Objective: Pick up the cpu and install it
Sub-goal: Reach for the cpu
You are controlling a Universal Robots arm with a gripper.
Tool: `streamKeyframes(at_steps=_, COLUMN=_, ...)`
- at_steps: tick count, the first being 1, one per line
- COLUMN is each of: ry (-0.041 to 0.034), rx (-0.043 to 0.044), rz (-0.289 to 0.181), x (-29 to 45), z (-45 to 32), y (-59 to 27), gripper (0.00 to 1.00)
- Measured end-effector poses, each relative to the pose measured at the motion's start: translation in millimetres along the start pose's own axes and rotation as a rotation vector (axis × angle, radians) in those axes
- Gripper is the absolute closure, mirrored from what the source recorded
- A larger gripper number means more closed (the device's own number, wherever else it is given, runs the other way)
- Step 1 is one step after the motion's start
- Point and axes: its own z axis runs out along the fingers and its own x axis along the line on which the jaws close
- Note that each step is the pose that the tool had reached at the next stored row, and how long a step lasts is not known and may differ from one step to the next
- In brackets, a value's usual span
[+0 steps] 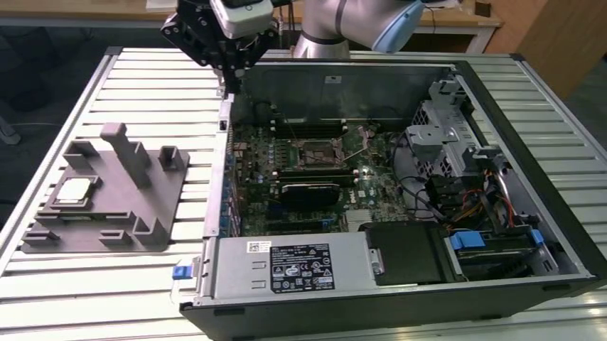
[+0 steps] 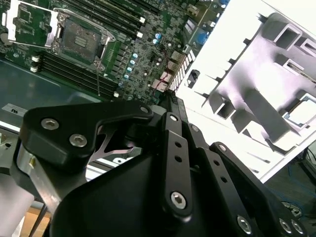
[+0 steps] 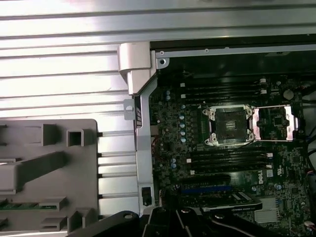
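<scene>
The cpu (image 1: 74, 190), a small silver square with a pale rim, lies flat in a recess of the grey fixture plate (image 1: 142, 213) at the exterior view's left; in the second wrist view the cpu (image 2: 302, 111) shows at the plate's far side. My gripper (image 1: 230, 79) hangs high over the back left corner of the open computer case, well away from the cpu. Its black fingers meet at the tip (image 2: 168, 95) with nothing between them. The motherboard's CPU socket (image 1: 316, 150) (image 3: 229, 126) stands bare, with its metal load plate (image 3: 274, 123) swung open beside it.
The open case (image 1: 531, 106) holds the motherboard, a black heatsink block (image 1: 308, 188), drive cages and cables (image 1: 455, 163), and a power supply (image 1: 284, 266) at the front. The fixture plate has upright posts (image 1: 124, 153). Everything rests on a slatted metal table (image 1: 142, 85).
</scene>
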Motion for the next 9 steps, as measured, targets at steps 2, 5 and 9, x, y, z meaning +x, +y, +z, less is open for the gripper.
streamKeyframes(at_steps=2, ry=0.0, rx=0.0, rz=0.0, x=2.7, z=0.0, y=-0.2, gripper=0.89)
streamKeyframes(at_steps=5, ry=-0.0001, rx=-0.0001, rz=0.0, x=6.8, z=-0.1, y=-0.5, gripper=0.89)
streamKeyframes(at_steps=9, ry=0.0, rx=0.0, rz=0.0, x=11.5, z=-0.2, y=-0.9, gripper=0.89)
